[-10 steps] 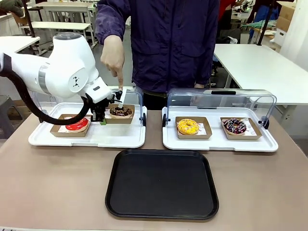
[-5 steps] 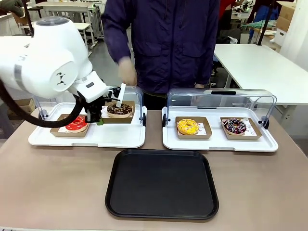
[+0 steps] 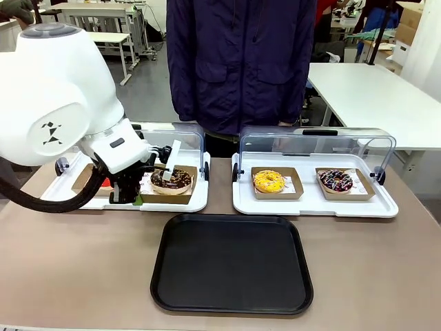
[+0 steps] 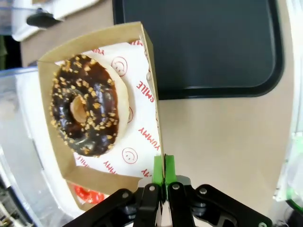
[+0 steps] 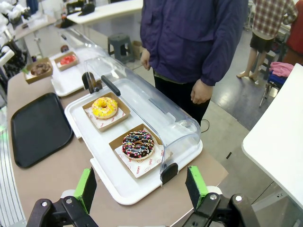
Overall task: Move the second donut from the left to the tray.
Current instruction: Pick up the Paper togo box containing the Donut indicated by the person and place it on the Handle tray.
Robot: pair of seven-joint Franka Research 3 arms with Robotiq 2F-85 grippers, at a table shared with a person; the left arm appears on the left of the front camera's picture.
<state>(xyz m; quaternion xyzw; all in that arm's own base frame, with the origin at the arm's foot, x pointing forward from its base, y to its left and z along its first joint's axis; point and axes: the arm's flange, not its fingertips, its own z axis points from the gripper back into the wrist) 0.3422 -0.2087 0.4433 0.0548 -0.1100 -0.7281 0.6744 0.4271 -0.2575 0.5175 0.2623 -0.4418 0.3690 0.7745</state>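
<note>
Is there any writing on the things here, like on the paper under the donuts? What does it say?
"SMILE", in red on the white liner of the cardboard holder under the chocolate donut, pinched by the left gripper.
"YUMMY", in red on the same liner, nearer the gripper.
Red smiley faces are printed there too, no words.
The liner under the sprinkled donut carries red print, too small to read.
</note>
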